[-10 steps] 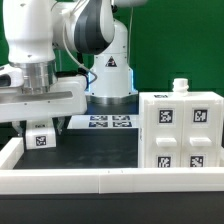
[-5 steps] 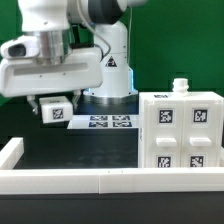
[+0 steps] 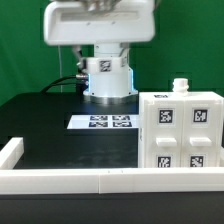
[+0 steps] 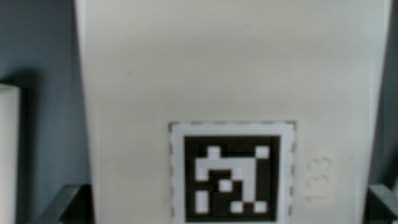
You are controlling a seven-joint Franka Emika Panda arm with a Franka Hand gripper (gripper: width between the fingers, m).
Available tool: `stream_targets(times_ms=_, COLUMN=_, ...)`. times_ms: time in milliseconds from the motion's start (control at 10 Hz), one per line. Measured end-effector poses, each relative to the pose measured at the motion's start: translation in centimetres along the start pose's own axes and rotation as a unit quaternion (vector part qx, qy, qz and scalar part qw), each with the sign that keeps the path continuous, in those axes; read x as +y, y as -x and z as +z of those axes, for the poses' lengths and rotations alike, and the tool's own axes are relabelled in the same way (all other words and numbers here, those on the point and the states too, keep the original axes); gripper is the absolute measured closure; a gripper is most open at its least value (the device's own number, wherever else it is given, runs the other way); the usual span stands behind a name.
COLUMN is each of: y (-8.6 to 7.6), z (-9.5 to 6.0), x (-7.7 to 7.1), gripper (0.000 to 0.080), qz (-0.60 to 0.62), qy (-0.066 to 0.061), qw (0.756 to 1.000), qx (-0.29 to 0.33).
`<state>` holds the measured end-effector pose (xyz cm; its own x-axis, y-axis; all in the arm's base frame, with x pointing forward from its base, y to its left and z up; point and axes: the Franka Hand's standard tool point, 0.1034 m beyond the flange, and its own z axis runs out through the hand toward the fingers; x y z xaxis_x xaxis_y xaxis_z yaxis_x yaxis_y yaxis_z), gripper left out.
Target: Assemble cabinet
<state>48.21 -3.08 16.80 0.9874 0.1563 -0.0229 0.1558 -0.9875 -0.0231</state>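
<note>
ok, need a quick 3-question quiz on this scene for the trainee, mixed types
1. True or false: the cabinet stands at the exterior view's left.
2. How many tagged drawer fronts show on its face?
3. What fills the wrist view? A: a white tagged part. B: a green wall. C: a cable.

Key: 1 false, it stands at the right. 2 two. 3 A.
</note>
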Motion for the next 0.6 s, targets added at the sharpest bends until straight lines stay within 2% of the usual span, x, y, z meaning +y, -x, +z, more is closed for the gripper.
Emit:
stream_targets(times_ms=100, y=-1.8, z=-0.8, x=-1.7, gripper=0.0236, qz=0.018, qy=0.005, qw=1.0, qx=0.003)
stream_targets(times_ms=200, y=-4.1, z=-1.3, x=-3.6, gripper=0.0236, qz=0.041, qy=0.004, qw=0.999, qx=0.004)
stream_targets(times_ms=300, y=-5.8, z=-1.4, x=-4.6, gripper=0.0236, qz=0.041, qy=0.004, qw=0.999, qx=0.011)
stream_targets(times_ms=600, y=-5.3, z=-1.1, x=-4.2, gripper=0.0236, qz=0.037, qy=0.004, qw=0.999, qx=0.008)
